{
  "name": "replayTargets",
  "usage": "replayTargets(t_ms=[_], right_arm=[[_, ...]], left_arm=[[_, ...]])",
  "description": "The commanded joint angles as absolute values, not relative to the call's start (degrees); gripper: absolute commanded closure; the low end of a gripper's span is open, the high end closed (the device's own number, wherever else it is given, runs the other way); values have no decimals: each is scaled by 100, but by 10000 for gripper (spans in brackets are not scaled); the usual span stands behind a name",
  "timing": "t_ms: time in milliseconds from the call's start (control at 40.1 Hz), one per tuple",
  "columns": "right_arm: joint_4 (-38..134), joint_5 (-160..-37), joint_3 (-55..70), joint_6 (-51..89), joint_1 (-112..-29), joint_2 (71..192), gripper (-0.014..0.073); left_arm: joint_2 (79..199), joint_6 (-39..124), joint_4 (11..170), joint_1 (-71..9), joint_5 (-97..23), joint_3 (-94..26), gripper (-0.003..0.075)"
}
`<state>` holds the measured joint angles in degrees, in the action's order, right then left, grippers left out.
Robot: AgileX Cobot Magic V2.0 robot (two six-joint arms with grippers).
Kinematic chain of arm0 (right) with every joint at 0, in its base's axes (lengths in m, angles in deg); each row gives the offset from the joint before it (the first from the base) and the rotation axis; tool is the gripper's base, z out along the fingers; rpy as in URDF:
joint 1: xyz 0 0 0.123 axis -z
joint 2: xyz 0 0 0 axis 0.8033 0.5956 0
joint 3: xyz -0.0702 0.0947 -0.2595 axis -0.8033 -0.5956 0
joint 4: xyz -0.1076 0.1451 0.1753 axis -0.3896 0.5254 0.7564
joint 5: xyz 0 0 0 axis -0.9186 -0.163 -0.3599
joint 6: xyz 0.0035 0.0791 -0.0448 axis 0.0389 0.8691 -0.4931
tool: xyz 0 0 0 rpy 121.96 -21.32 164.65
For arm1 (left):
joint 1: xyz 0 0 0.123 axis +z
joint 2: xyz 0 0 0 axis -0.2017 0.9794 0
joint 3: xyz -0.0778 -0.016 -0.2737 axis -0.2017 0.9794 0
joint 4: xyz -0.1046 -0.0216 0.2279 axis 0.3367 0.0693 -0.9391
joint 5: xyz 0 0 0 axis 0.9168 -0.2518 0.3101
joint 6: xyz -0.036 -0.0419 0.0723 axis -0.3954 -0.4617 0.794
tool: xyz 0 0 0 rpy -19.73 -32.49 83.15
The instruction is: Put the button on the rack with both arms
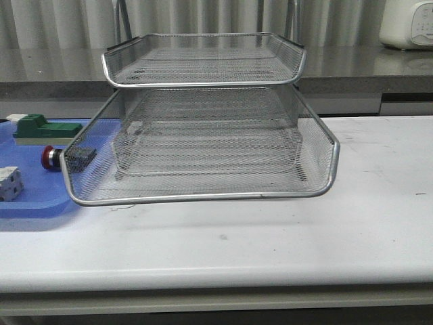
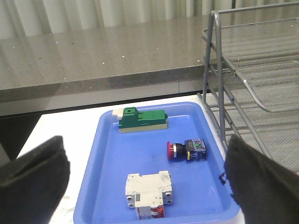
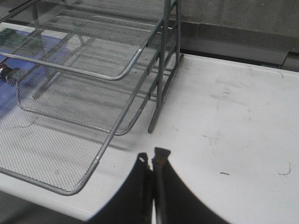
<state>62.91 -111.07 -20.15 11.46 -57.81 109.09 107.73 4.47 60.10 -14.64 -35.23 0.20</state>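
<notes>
The button (image 2: 187, 150) lies on its side in the blue tray (image 2: 112, 158), red head away from the rack; in the front view it (image 1: 51, 157) shows at the rack's left edge. The silver wire rack (image 1: 203, 145) stands mid-table and also shows in the left wrist view (image 2: 252, 79) and the right wrist view (image 3: 84, 79). My left gripper (image 2: 147, 179) is open, hanging above the tray, fingers wide to either side, holding nothing. My right gripper (image 3: 153, 158) is shut and empty above bare table beside the rack's right posts. Neither arm shows in the front view.
A green block (image 2: 142, 120) and a white block (image 2: 148, 190) lie in the blue tray (image 1: 34, 196) with the button. A grey counter ledge (image 1: 352, 68) runs behind the table, with a white appliance (image 1: 409, 24) at the far right.
</notes>
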Motion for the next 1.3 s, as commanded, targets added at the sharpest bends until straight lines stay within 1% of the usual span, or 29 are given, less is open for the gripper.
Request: replayTargets(t_ms=[0, 100, 250, 399, 499, 599, 749, 824, 1023, 1273], right_arm=[[6353, -10579, -2277, 1150, -5786, 10366, 653], [6353, -10596, -2611, 1150, -5786, 9846, 653], [6371, -10679, -2832, 1150, -5786, 9403, 653], [6371, -10692, -2854, 1150, -5786, 9348, 653], [6371, -10692, -2854, 1150, -5786, 9348, 653], [6371, -10692, -2854, 1150, -5786, 9348, 653], [6371, -10692, -2854, 1150, -5786, 9348, 653], [6371, -10692, -2854, 1150, -5786, 9348, 653], [6371, -10692, -2854, 1150, -5786, 9348, 653], [6371, -10692, -2854, 1150, -5786, 9348, 653]], left_arm=[[10827, 403, 6032, -1500, -3052, -189, 81], [10827, 403, 6032, -1500, -3031, -189, 81], [10827, 403, 6041, -1500, -2956, -189, 81], [10852, 403, 6199, -1500, -2956, -199, 81], [11137, 403, 6220, -1500, -3093, -366, 81], [11756, 403, 6369, -1500, -3515, -798, 81], [13030, 517, 6346, -1500, -4052, -1728, 81], [13687, 691, 6346, -1500, -4509, -2273, 81], [15244, 1540, 6346, -1500, -5469, -3586, 81], [16810, 2754, 6393, -1510, -6465, -5014, 81]])
